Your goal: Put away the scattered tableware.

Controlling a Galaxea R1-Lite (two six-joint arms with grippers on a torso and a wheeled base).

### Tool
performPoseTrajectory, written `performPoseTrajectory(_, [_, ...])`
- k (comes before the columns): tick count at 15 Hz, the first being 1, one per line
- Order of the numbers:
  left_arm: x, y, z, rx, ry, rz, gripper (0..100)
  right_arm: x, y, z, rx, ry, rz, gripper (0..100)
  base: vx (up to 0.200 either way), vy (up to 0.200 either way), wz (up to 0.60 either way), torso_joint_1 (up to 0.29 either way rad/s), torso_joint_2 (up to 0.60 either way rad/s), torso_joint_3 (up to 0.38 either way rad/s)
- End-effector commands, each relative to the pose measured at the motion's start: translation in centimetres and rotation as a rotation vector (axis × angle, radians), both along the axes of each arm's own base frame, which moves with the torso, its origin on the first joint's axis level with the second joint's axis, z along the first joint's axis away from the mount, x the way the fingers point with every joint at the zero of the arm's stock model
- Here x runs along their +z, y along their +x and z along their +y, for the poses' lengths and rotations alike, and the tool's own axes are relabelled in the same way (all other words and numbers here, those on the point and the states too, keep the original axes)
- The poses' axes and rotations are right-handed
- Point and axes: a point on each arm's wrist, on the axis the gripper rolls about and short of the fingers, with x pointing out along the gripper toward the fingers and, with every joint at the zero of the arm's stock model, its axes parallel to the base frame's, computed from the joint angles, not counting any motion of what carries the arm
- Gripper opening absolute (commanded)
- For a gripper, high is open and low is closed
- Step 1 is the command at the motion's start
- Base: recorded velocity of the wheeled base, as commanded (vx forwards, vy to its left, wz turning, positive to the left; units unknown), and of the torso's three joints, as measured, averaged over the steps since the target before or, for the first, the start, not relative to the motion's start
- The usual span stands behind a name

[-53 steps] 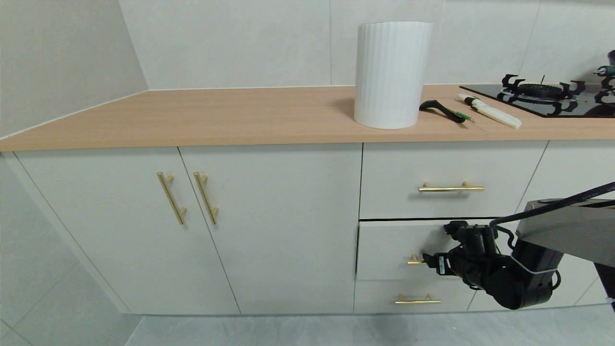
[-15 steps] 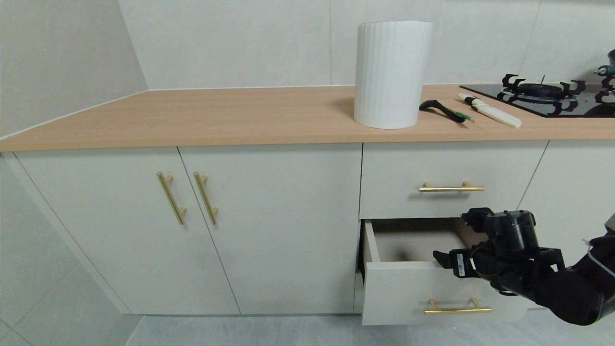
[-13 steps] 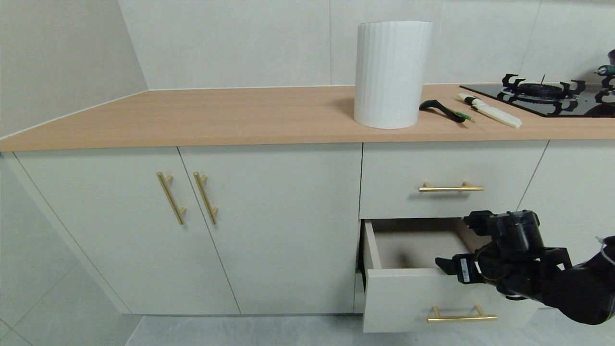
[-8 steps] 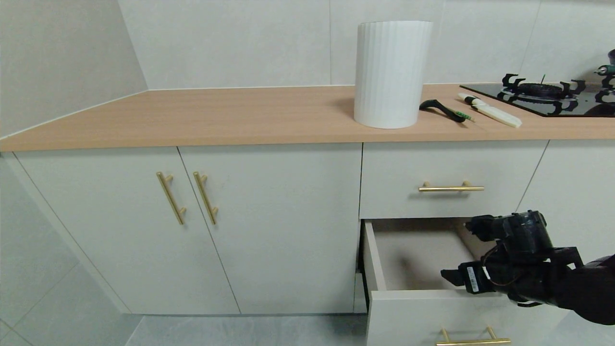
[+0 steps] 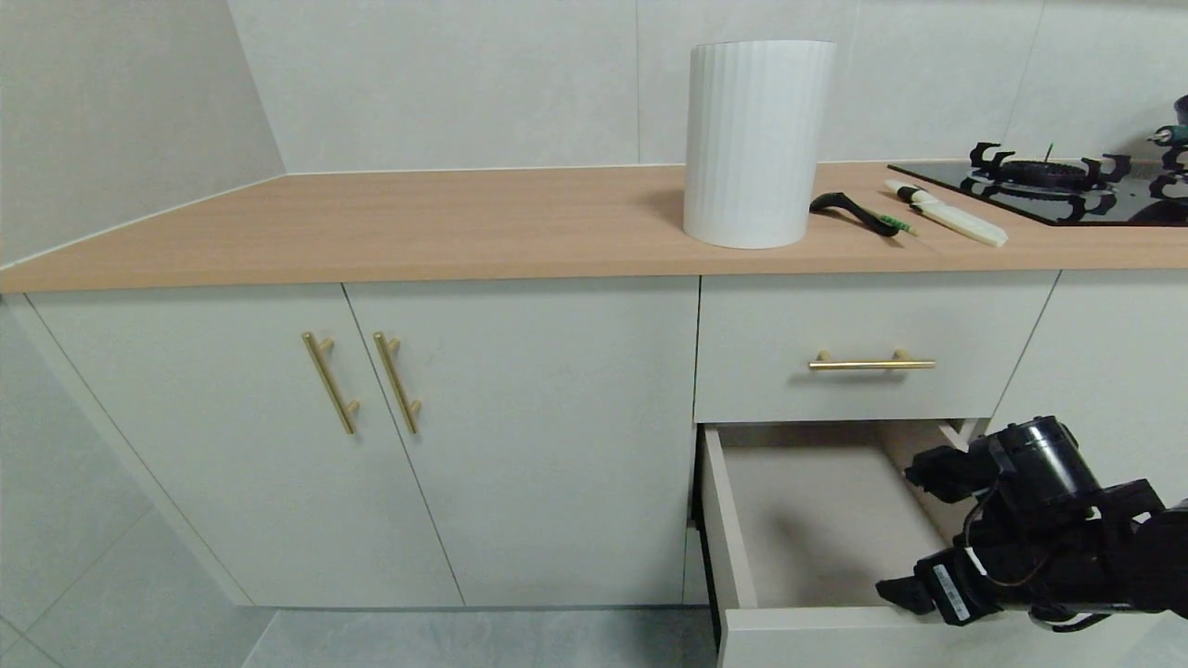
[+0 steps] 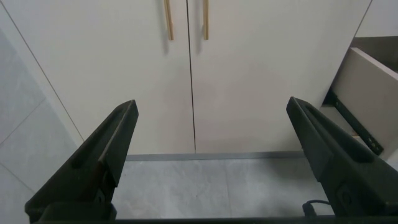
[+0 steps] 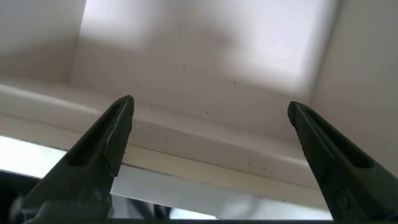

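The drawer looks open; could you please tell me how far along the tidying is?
Done: the drawer stands pulled out. In hand: nothing; the right end effector hangs open over its front. Remaining: the black-handled utensil and white utensil lie on the countertop, not yet stowed.

The front panel of the open drawer (image 5: 817, 520) is cut off by the head view's lower edge, and the right tool (image 5: 914, 526) covers its near right corner. The hob (image 5: 1039, 176) at the right end of the desk (image 5: 418, 223) runs past the right edge, and the green bit on the black-handled utensil (image 5: 858, 211) is too small to identify. In the left wrist view the 2 door handles (image 6: 204, 18) are cut by the picture's edge.
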Motion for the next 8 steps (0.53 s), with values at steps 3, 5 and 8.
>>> performPoseTrajectory(3, [0.0, 0.0, 0.0, 0.000, 0.000, 0.000, 100, 1.3, -1.3, 0.2, 0.050, -0.016, 0.005, 100, 0.000, 0.000, 0.00, 0.000, 0.00, 0.000])
performPoseTrajectory(5, [0.0, 0.0, 0.0, 0.000, 0.000, 0.000, 100, 1.5, -2.3, 0.2, 0.093, -0.053, 0.055, 100, 0.000, 0.000, 0.00, 0.000, 0.00, 0.000])
performPoseTrajectory(8, [0.0, 0.0, 0.0, 0.000, 0.000, 0.000, 100, 1.9, -4.1, 0.2, 0.180, -0.097, 0.152, 100, 0.000, 0.000, 0.00, 0.000, 0.00, 0.000])
